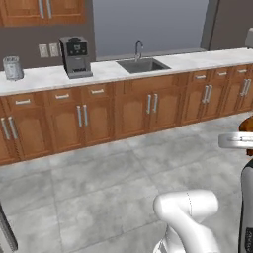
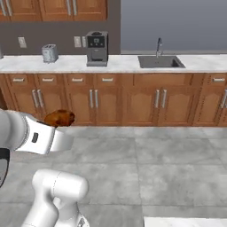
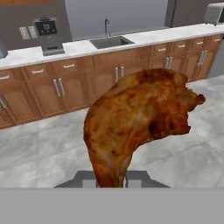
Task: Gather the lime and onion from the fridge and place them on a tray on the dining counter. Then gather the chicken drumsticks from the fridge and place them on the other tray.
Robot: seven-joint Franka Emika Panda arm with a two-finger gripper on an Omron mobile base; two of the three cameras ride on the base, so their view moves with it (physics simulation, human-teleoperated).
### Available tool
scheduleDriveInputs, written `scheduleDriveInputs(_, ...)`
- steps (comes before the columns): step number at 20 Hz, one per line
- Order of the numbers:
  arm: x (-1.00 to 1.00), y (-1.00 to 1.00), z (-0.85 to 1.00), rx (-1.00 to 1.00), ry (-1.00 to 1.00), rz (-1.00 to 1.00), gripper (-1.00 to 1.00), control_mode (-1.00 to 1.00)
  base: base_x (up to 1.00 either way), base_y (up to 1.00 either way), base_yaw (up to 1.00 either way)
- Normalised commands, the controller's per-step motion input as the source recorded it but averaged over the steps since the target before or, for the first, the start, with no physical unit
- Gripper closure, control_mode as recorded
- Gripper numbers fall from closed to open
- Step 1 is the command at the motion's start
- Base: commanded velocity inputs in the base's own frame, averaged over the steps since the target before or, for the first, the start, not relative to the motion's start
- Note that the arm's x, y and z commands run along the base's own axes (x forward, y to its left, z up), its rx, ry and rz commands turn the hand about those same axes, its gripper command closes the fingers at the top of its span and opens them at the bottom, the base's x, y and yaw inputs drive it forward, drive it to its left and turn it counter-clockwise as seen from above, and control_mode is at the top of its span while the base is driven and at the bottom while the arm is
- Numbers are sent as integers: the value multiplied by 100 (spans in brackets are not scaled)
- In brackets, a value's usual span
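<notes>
Gripper (image 3: 111, 183) clamped on a chicken drumstick (image 3: 140, 118), held clear above the grey tiled floor (image 2: 146, 164). Beyond it, the wall counter (image 3: 87, 46) on wooden cabinets carries a coffee machine (image 3: 47, 35) left of the sink (image 3: 109, 41).

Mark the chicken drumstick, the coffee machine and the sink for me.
chicken drumstick (image 3: 135, 118): hand view, on the thick meaty part.
coffee machine (image 2: 96, 48): right base view, on its dark front.
sink (image 1: 142, 64): left base view, on the basin's inside.
</notes>
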Motion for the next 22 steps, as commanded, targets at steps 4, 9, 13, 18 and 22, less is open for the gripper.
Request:
scheduleDriveInputs(4, 0, 0, 0, 0, 0, 0, 100, 100, 2, -21, -45)
scheduleDriveInputs(9, 0, 0, 0, 0, 0, 0, 100, 100, 25, -35, -42)
scheduleDriveInputs(13, 0, 0, 0, 0, 0, 0, 100, 100, 33, -30, -41)
scheduleDriveInputs(18, 0, 0, 0, 0, 0, 0, 100, 100, 49, 20, -42)
scheduleDriveInputs(22, 0, 0, 0, 0, 0, 0, 100, 100, 43, 19, -41)
